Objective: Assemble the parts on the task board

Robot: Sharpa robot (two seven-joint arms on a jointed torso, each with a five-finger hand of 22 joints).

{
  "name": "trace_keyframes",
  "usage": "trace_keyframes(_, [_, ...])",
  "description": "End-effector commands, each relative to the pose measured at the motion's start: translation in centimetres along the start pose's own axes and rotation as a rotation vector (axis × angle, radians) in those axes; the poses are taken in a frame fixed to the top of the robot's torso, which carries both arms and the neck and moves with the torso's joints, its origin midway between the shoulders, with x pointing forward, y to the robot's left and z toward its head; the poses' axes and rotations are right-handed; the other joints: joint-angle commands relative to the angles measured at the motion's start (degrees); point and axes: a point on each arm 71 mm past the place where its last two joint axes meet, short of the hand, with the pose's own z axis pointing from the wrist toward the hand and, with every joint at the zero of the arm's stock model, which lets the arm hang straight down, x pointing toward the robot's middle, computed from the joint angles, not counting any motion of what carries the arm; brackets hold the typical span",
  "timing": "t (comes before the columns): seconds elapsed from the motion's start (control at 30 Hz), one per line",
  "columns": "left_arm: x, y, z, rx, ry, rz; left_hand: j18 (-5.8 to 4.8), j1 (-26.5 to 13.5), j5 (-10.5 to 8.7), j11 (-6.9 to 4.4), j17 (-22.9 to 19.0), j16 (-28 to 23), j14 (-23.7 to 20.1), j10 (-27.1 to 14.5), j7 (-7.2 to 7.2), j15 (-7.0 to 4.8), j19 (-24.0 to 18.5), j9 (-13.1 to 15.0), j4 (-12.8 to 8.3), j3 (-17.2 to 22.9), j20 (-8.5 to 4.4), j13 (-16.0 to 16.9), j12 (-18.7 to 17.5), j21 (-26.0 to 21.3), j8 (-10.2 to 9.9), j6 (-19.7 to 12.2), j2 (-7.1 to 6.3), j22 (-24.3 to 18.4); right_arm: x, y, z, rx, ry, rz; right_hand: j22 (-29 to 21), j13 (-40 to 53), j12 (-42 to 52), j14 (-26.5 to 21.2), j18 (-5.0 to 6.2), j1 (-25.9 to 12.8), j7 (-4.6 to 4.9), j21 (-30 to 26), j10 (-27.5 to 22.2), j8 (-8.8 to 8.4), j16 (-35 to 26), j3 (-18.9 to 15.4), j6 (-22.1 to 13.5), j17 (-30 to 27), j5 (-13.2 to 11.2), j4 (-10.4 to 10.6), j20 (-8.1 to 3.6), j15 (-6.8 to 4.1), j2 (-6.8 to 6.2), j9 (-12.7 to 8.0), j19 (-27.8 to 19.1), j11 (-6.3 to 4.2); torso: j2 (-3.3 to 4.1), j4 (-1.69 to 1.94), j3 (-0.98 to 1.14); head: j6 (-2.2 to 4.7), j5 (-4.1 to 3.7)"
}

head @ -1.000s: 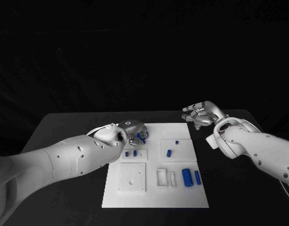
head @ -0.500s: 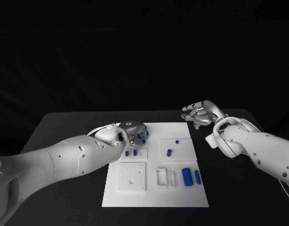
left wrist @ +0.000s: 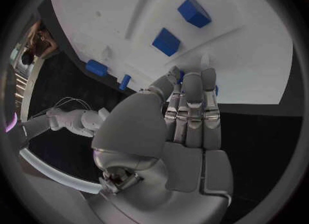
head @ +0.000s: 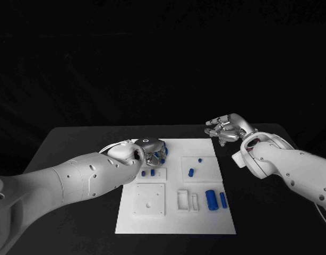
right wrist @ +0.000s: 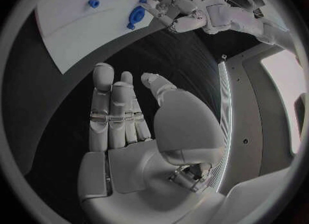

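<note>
Several smooth blue parts (head: 211, 200), small cylinders and blocks, lie on the flat white task board (head: 201, 223) at mid-table. Our left hand (head: 152, 149) hovers over its far-left corner; we cannot tell its grasp. Our right hand (head: 225, 129) hangs released.

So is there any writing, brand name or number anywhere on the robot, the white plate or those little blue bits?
None that can be read.
Left hand: a small light mark on its back, too small to read.
Task board: plain white, no print visible.
Blue parts: no markings visible.
Right hand: no lettering visible.
</note>
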Motion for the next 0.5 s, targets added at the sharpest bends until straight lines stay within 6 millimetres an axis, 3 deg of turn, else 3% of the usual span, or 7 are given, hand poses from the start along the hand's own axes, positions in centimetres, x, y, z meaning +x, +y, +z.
trace_keyframes(0.03, [0.26,-0.41,0.01,0.023,0.025,-0.007,1.05,0.11,0.19,-0.26,-0.03,0.32,0.34,0.78,-0.02,-0.03,0.08,-0.04,-0.09,0.36,0.16,-0.06,-0.18,0.47,-0.16,0.62,0.70,1.26,0.05,0.15,0.00,-0.013,-0.001,0.003,-0.15,-0.12,-0.03,0.02,0.34,0.21,0.24,0.33,0.39,-0.08,-0.03,-0.06,0.41,-0.12,0.14,0.02,-0.23,-0.05,-0.27,0.08,2.23,-0.11,0.04,0.00,-0.01,-0.09,-0.11])
trace_keyframes(0.37, [0.24,-0.31,-0.03,0.024,0.019,-0.007,0.94,0.02,0.18,-0.53,-0.07,0.63,0.52,2.10,0.02,-0.11,0.01,-0.05,-0.17,0.20,0.01,-0.05,-0.18,1.25,-0.21,1.23,0.87,1.20,0.04,0.16,0.00,-0.014,-0.002,0.004,-0.15,-0.12,-0.03,0.02,0.34,0.21,0.24,0.33,0.39,-0.08,-0.03,-0.06,0.41,-0.12,0.14,0.02,-0.23,-0.05,-0.27,0.08,2.23,-0.11,0.05,0.04,-0.01,-0.19,-0.11])
trace_keyframes(0.5, [0.17,-0.33,0.00,0.025,0.009,-0.008,1.08,-0.65,0.02,-0.07,-0.20,0.54,0.51,0.50,-0.44,0.25,0.02,-0.11,0.14,-0.27,0.32,-0.06,-0.19,1.08,-0.26,-0.75,0.38,0.99,0.06,0.17,0.01,-0.014,-0.002,0.004,-0.15,-0.12,-0.03,0.02,0.34,0.21,0.24,0.33,0.39,-0.08,-0.03,-0.06,0.41,-0.12,0.14,0.02,-0.23,-0.05,-0.27,0.08,2.23,-0.11,0.04,-0.02,0.01,-0.21,-0.11])
